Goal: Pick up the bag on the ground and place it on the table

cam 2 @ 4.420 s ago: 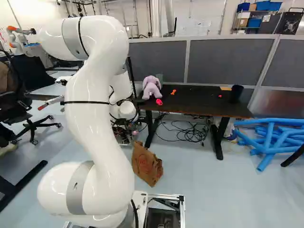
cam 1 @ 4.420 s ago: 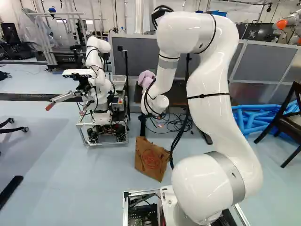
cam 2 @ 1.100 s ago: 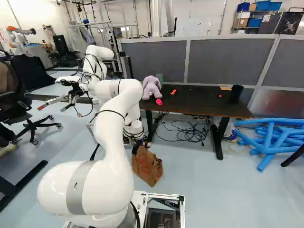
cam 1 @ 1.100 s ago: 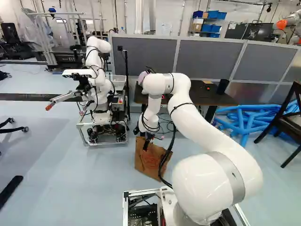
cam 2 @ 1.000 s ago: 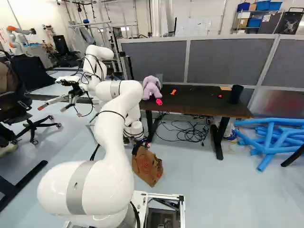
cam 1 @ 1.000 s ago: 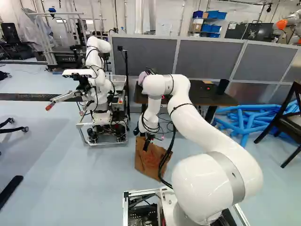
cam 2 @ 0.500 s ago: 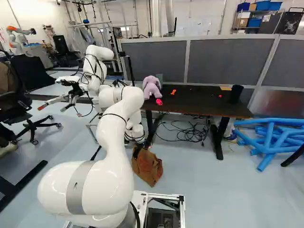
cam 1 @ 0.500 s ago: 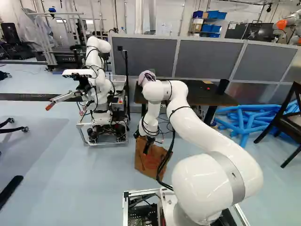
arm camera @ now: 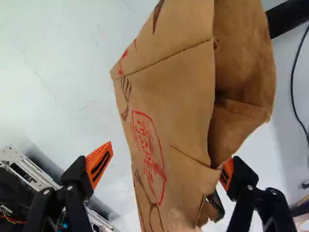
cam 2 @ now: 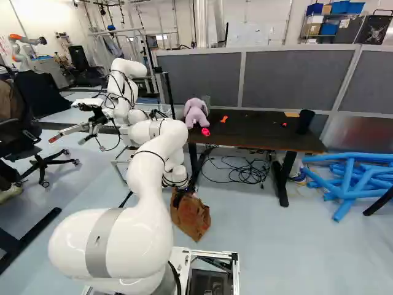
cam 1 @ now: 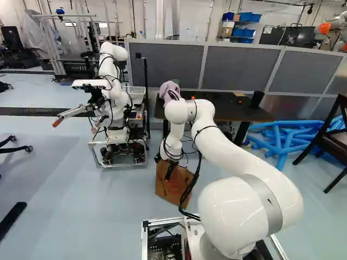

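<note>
Brown bag between the fingers of the gripper; those fingers wide apart

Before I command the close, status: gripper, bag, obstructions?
Gripper open, fingers either side of bag. Bag on floor. Table leg close beyond bag; purple plush toy on table.

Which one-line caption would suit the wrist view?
The open gripper straddles a brown paper bag with red print, pale floor beyond.

bag partly hidden, chair cut off
</note>
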Motion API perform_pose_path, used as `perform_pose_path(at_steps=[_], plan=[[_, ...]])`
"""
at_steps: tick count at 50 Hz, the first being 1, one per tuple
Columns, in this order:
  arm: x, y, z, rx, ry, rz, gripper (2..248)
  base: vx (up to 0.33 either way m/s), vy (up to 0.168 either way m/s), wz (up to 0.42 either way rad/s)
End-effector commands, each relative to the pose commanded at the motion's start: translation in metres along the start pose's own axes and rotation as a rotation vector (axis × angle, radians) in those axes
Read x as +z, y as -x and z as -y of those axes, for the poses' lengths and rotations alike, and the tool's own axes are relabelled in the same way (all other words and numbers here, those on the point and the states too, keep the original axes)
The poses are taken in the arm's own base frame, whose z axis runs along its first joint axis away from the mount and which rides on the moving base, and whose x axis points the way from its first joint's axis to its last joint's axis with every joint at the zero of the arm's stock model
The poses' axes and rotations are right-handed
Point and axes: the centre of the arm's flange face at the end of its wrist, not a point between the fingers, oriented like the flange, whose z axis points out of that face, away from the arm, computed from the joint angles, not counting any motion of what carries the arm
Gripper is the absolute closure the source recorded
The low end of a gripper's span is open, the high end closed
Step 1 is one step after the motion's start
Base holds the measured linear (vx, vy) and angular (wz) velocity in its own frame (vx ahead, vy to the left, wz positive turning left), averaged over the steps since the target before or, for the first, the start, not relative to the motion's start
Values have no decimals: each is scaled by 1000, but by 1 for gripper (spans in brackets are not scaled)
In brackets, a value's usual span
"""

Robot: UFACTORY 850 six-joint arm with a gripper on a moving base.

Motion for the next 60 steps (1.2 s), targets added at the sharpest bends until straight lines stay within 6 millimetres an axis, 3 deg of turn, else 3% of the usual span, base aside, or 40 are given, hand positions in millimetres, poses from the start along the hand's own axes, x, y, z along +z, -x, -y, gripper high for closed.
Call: perform_pose_path(at_steps=[5,6,10,11,16,17,21,22,26,27,32,33,60], plan=[[1,0,0,0,0,0,8,0,0,0],[1,0,0,0,0,0,45,0,0,0],[2,0,0,0,0,0,45,0,0,0],[2,0,0,0,0,0,83,0,0,0],[2,0,0,0,0,0,83,0,0,0],[2,0,0,0,0,0,121,0,0,0],[2,0,0,0,0,0,121,0,0,0],[2,0,0,0,0,0,159,0,0,0],[2,0,0,0,0,0,159,0,0,0],[2,0,0,0,0,0,196,0,0,0],[2,0,0,0,0,0,196,0,0,0],[2,0,0,0,0,0,224,0,0,0],[2,0,0,0,0,0,224,0,0,0]])
